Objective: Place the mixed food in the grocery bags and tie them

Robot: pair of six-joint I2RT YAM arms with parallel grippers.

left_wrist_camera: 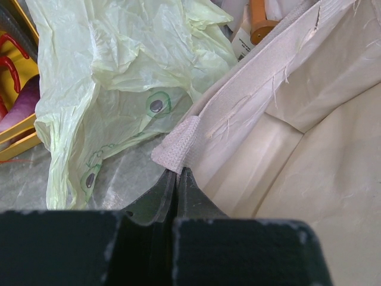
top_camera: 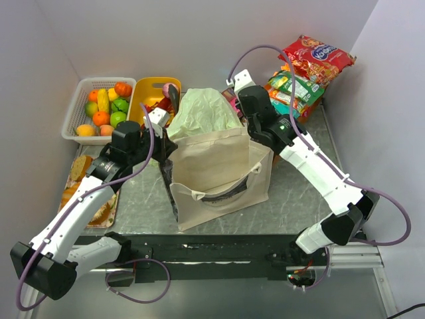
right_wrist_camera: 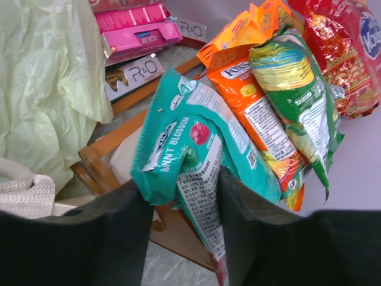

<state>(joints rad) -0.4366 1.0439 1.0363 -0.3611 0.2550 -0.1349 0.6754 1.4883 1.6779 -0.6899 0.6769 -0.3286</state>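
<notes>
The beige canvas tote [top_camera: 219,166] stands open in the middle of the table. My left gripper [left_wrist_camera: 177,174] is shut on the woven strap at its left rim [left_wrist_camera: 178,146]. The crinkly pale green plastic bag [top_camera: 206,109] lies bunched behind the tote, and it also shows in the left wrist view [left_wrist_camera: 119,71]. In the right wrist view my right gripper [right_wrist_camera: 181,190] has its jaws closing around a teal snack packet [right_wrist_camera: 196,137]. That packet leans on orange [right_wrist_camera: 262,119] and green [right_wrist_camera: 294,89] packets.
At the back left stand a white basket [top_camera: 73,119] of toy fruit and a yellow basket [top_camera: 143,90]. Bread lies on a tray [top_camera: 80,173] at the left edge. A big red packet [top_camera: 315,56] leans in the back right corner. Pink boxes [right_wrist_camera: 137,30] and a wooden crate [right_wrist_camera: 101,149] sit behind the bag.
</notes>
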